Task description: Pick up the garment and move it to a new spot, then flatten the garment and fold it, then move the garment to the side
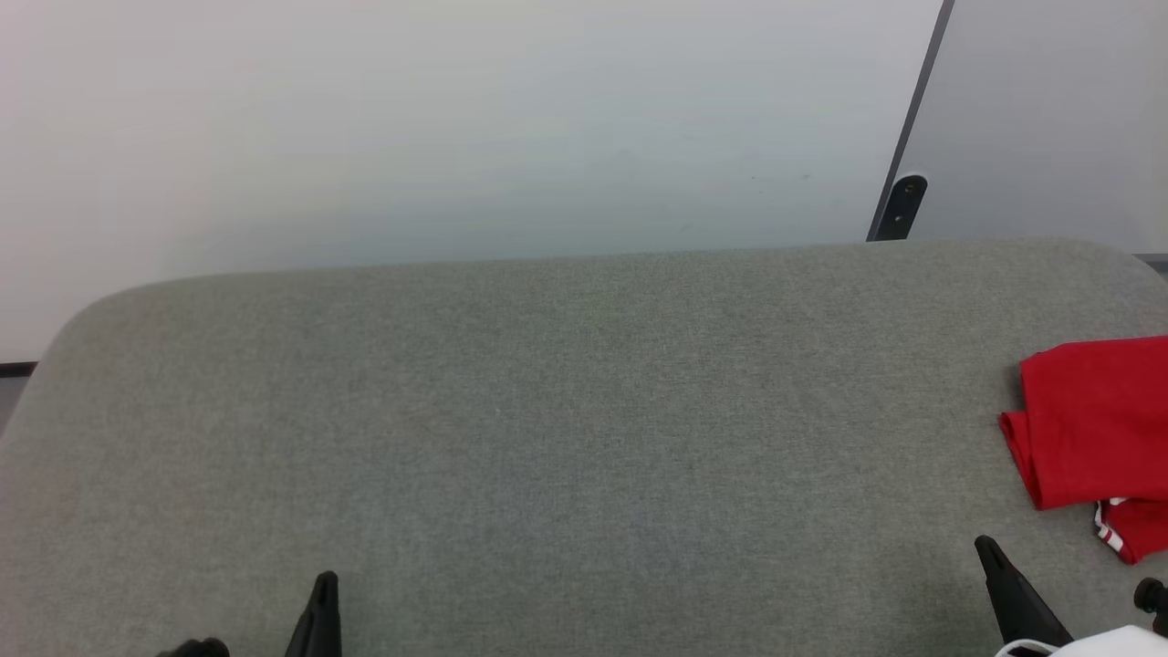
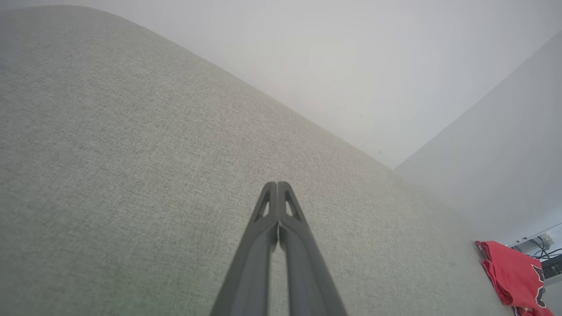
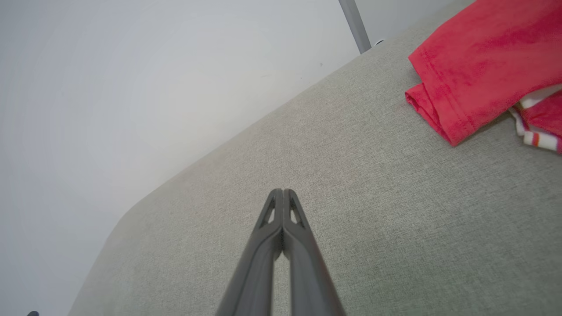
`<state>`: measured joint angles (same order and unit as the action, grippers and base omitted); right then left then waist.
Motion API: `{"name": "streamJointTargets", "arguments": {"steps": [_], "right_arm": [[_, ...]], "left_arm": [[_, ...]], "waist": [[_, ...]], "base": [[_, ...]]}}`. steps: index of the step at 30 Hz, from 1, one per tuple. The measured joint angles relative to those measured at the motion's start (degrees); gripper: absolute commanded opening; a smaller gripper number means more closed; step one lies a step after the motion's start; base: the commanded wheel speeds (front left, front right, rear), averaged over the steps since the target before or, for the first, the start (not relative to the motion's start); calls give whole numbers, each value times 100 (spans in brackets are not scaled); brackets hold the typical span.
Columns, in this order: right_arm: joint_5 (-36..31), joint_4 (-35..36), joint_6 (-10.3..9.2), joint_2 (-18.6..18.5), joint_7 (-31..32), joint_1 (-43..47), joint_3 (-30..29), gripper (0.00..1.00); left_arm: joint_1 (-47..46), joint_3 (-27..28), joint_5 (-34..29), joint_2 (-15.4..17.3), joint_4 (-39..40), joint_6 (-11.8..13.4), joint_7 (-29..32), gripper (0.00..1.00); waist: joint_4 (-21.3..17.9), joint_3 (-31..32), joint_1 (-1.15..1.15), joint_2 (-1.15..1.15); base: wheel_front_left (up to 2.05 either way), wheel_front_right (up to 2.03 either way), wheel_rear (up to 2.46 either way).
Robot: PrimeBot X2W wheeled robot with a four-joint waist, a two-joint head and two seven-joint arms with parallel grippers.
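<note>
The red garment [image 1: 1095,424] lies folded at the right edge of the grey fabric surface [image 1: 566,411], with a strip of red-and-white trim showing at its near corner. It also appears in the left wrist view as the garment [image 2: 511,276] far to the right, and in the right wrist view as the garment [image 3: 487,61] at the upper right. My left gripper [image 1: 324,581] sits low at the front left, shut and empty; its fingers [image 2: 277,186] meet at the tips. My right gripper [image 1: 984,545] rests near the front right, just short of the garment, shut and empty [image 3: 282,193].
A pale wall rises behind the surface. A dark post [image 1: 903,205] with a grey panel stands at the back right. The surface's rounded far-left corner [image 1: 100,301] drops off to the floor. Cables and a socket strip [image 2: 542,252] lie beyond the garment.
</note>
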<state>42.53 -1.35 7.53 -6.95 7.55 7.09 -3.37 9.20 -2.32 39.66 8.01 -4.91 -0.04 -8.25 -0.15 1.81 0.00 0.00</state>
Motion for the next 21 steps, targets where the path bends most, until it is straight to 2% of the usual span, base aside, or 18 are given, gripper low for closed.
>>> {"name": "streamJointTargets", "arguments": {"steps": [21], "right_arm": [[1440,-371,-1,116,-33,-388,-94,0]], "left_arm": [[-437,182,1582,-92,-255,-204,370,0]], "waist": [[3,-42,0,0]], "base": [[0,0,0]]}}
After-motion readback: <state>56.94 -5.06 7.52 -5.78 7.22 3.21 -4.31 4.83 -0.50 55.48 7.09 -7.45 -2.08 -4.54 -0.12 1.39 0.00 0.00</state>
